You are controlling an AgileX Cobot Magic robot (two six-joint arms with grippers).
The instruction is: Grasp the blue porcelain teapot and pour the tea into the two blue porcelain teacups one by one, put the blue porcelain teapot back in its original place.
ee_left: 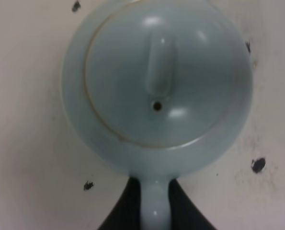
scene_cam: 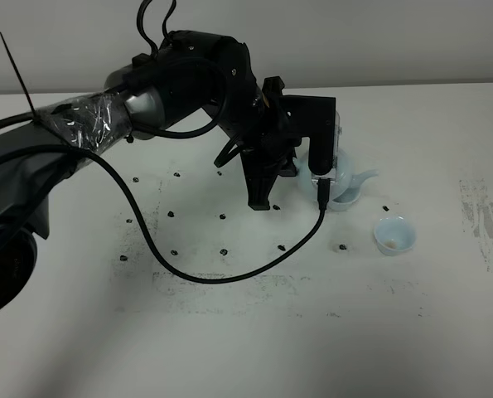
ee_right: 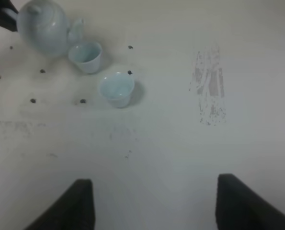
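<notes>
The blue porcelain teapot is held up and tipped over the table's middle right, its spout pointing right. The left wrist view shows it from above, lid knob centred. My left gripper is shut on its loop handle, a black finger on each side, and in the high view the gripper hides the pot's left half. One blue teacup sits right under the spout; it also shows in the right wrist view. The second teacup stands apart to the front right. My right gripper is open and empty, well away from them.
A black cable from the left arm loops over the table in front of the pot. Small black marks dot the table's middle. A scuffed grey patch lies near the right edge.
</notes>
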